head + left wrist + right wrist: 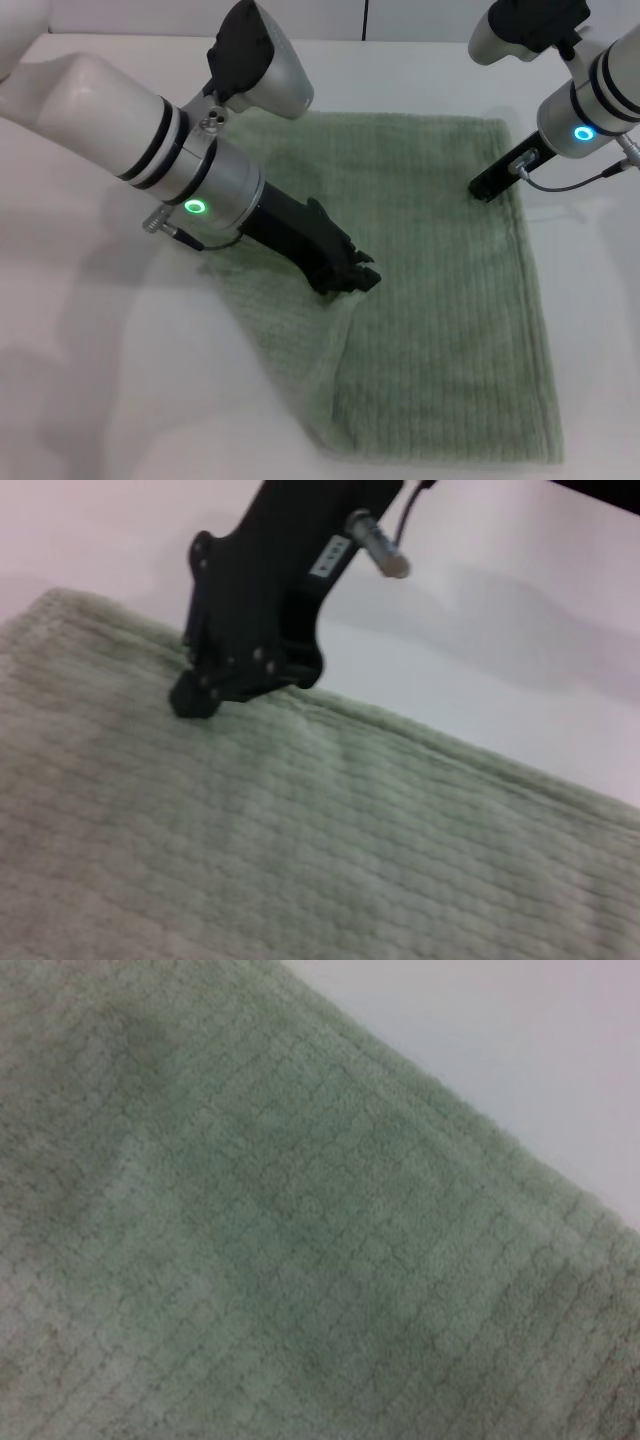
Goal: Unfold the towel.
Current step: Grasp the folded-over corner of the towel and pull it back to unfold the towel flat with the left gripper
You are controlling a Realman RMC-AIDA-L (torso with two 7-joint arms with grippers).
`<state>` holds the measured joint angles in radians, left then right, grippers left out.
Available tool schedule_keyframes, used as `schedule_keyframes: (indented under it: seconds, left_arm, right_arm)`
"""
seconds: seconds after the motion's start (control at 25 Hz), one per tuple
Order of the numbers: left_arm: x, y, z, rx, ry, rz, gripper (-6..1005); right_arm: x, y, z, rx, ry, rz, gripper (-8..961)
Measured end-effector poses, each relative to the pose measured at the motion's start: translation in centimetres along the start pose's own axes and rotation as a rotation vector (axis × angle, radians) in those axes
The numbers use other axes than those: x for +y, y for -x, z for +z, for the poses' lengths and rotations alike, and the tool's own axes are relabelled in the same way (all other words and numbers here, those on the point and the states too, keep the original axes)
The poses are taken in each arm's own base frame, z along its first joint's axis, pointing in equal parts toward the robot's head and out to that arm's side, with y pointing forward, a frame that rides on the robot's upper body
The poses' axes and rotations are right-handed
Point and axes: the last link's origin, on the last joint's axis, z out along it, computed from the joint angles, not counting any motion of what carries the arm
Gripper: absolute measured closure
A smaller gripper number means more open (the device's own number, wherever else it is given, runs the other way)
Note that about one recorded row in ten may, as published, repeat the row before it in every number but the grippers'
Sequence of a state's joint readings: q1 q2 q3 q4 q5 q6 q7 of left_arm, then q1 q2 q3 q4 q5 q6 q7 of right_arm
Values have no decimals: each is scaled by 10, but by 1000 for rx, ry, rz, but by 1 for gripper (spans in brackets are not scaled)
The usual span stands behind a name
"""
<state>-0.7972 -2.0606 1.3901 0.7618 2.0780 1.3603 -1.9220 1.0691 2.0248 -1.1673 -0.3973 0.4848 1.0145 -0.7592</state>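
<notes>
From the head, the green towel [440,300] lies on the white worktop [90,380]. The left gripper [350,277] jaws pinch its folded edge. The right gripper [487,187] touches the far corner; jaws unclear. The left wrist sees the right gripper [195,695], its white label unreadable. The right wrist shows towel and some worktop.

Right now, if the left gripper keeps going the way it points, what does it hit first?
The towel. The left gripper angles down toward the cloth's middle, at or just above a raised fold; contact can't be confirmed. The right gripper sits near the towel's far right edge.
</notes>
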Motion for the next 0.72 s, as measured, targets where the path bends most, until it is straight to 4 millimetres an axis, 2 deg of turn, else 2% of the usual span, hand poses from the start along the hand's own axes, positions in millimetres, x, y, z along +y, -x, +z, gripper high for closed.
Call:
schedule_keyframes:
  seconds: [0.36,0.72]
  left_arm:
    - [4,1,-18,2,38,6,826]
    - [3,10,-34,-61,51,0,820]
  right_arm:
    - [0,0,0,1,1,0,954]
    - [0,-1,0,4,1,0,954]
